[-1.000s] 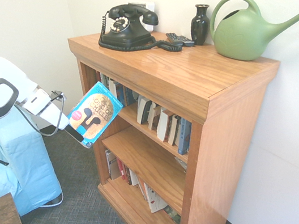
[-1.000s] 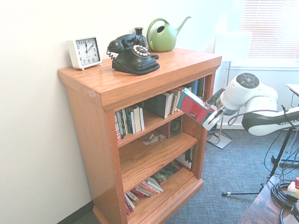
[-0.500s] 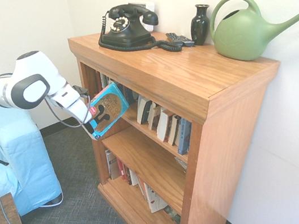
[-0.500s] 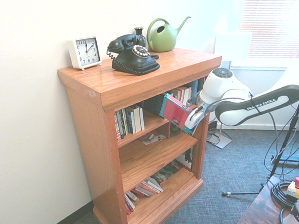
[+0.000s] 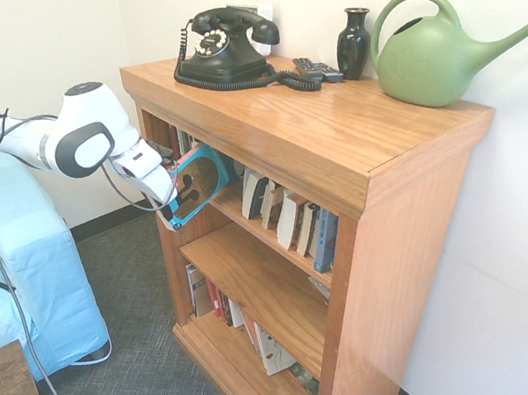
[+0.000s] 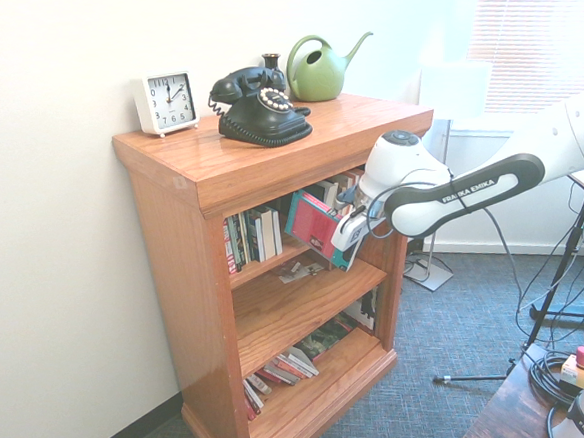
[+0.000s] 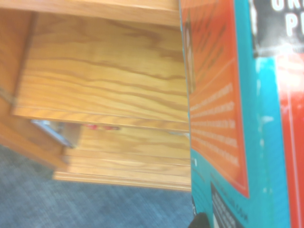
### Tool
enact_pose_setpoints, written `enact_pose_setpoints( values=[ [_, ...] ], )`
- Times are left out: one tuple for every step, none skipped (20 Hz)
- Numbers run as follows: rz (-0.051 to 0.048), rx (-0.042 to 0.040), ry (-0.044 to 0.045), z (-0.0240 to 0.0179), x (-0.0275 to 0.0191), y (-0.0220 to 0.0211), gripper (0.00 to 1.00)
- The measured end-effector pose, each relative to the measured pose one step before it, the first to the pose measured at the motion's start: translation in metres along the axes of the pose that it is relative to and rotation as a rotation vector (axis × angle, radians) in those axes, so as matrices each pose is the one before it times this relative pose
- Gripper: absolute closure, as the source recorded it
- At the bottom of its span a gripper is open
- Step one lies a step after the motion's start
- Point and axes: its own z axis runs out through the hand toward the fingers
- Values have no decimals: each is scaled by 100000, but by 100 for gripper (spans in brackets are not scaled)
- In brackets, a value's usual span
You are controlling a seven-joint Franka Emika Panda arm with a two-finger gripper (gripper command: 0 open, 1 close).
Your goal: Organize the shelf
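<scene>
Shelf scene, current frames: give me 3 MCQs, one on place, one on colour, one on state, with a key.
1. Where is the book that the gripper holds?
A. lying on the floor
B. at the front of the top tier of the shelf, tilted
C. on top of the shelf beside the clock

2. What colour is the watering can?
A. green
B. red
C. white

3. What is the state of the gripper?
A. open above the telephone
B. open and empty
C. shut on the book

Key: 1 B, both exterior views show the book leaning at the top tier's opening. 2 A, the can is green in both exterior views. 3 C, the fingers clamp the book's lower edge.
</scene>
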Motion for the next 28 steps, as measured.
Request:
enact_pose_setpoints(
  values=[
    [31,67,-191,64,266,-358,100],
    [26,57,45,-12,330,-331,100],
    [-20,-334,93,24,360,-258,100],
    [-52,-525,244,35,353,-191,100],
    [-210,-667,515,185,311,-130,100],
    [-251,-948,993,253,268,-125,100],
    [-114,-1109,841,394,167,-123,100],
    [-273,-1049,496,487,49,-94,100],
    [-238,-847,369,471,42,-179,100],
    [-224,-722,252,460,15,-197,100],
    [-123,-531,213,372,5,-213,100],
    [-187,-221,180,242,43,-242,100],
    [-197,39,508,-20,147,-278,100],
    [-192,-137,667,-71,114,-256,100],
    [-66,-20,613,-102,102,-286,100],
    [-32,-103,452,-44,24,-261,100],
    [-160,-103,397,-9,-4,-233,100],
    [-222,-111,623,-42,17,-290,100],
    [-127,-155,566,-33,30,-288,100],
    [-166,-163,544,28,50,-239,100],
    [-27,-242,774,-2,89,-217,100],
    [70,-361,481,-12,98,-153,100],
    [-44,-352,575,2,72,-147,100],
    [-126,-365,746,-21,32,-177,100],
    [-150,-388,684,-36,-1,-252,100],
    [-198,-472,514,-14,-53,-264,100],
    [-16,-222,275,5,-51,-248,100],
    [32,-39,28,20,60,-261,100]
  ],
)
